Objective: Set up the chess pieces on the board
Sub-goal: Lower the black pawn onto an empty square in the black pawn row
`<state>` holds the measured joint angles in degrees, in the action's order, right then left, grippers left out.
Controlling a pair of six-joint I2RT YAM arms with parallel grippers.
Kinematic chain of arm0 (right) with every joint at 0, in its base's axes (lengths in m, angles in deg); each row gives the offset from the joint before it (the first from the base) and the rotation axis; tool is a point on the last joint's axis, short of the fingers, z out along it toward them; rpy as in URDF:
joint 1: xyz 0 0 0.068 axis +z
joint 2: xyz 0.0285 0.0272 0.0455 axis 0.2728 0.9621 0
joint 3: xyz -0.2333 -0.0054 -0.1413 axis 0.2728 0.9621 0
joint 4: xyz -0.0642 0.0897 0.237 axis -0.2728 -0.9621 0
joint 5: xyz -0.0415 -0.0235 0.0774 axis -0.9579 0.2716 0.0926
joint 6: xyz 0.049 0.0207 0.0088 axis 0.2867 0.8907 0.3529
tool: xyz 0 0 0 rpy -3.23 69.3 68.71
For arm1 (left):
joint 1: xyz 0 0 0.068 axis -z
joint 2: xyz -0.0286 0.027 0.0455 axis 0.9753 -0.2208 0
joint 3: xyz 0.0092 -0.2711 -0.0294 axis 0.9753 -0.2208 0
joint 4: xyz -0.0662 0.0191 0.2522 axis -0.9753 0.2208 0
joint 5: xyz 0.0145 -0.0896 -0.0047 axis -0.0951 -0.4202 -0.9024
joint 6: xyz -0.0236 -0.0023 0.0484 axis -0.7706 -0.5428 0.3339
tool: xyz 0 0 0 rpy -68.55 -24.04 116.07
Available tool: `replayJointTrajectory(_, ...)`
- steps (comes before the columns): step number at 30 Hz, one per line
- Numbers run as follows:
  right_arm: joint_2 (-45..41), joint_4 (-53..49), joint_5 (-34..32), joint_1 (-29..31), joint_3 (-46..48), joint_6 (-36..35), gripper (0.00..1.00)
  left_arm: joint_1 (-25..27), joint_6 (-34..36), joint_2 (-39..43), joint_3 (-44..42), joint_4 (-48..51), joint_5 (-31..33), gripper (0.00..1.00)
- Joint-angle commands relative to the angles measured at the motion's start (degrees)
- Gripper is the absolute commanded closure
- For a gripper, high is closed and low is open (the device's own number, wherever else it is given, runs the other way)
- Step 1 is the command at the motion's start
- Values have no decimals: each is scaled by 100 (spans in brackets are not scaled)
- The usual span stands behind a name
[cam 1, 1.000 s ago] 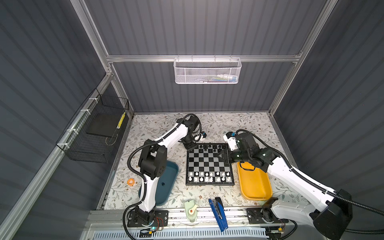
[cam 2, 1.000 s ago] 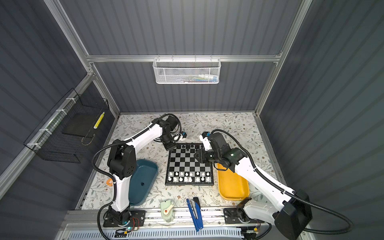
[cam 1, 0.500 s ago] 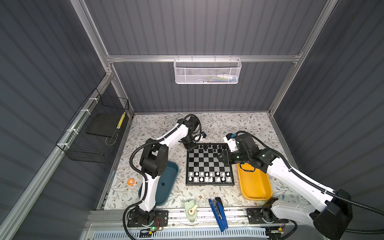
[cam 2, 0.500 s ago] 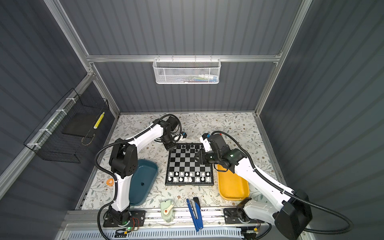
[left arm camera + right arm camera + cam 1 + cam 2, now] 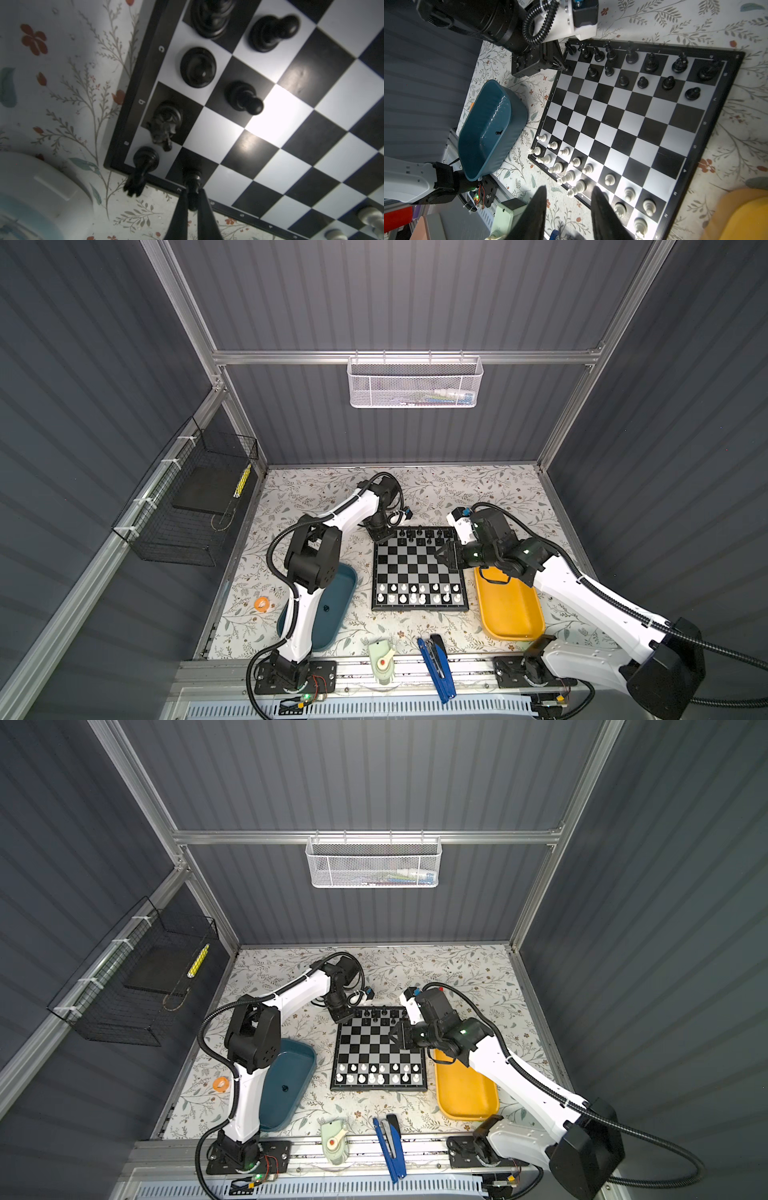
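The chess pieces (image 5: 402, 598) stand on the board (image 5: 419, 609), which lies flat on the flowered bench (image 5: 478, 489): glossy black pieces (image 5: 631, 56) line the far rows, white pieces (image 5: 609, 179) the near rows. At the board's far left corner the left gripper (image 5: 192, 192) is clenched on a black pawn (image 5: 192, 179) standing on a dark square. The right gripper (image 5: 568, 188) hovers above the board's right edge, tapered black fingers (image 5: 537, 209) parted, holding nothing.

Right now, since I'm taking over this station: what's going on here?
The left gripper pinches a black pawn between its fingers by the far left corner of the chessboard. The right gripper hangs open above it, holding nothing. White pieces stand in the two near rows; one black piece lies in the teal tray.
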<state>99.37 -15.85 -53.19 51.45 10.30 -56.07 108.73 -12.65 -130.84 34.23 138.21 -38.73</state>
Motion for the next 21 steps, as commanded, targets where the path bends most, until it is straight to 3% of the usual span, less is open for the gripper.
replayJointTrajectory(1, -83, 39, -49, 32, 65, 38, 62, 24, 36, -63, 153, 49, 26, 93)
replayJointTrajectory(11, -56, 75, -49, 24, 83, 38, 62, 24, 37, -71, 117, -25, 34, 91)
replayJointTrajectory(21, -50, 120, -34, 22, 122, 57, 62, 24, 29, -29, 25, -60, 69, 81)
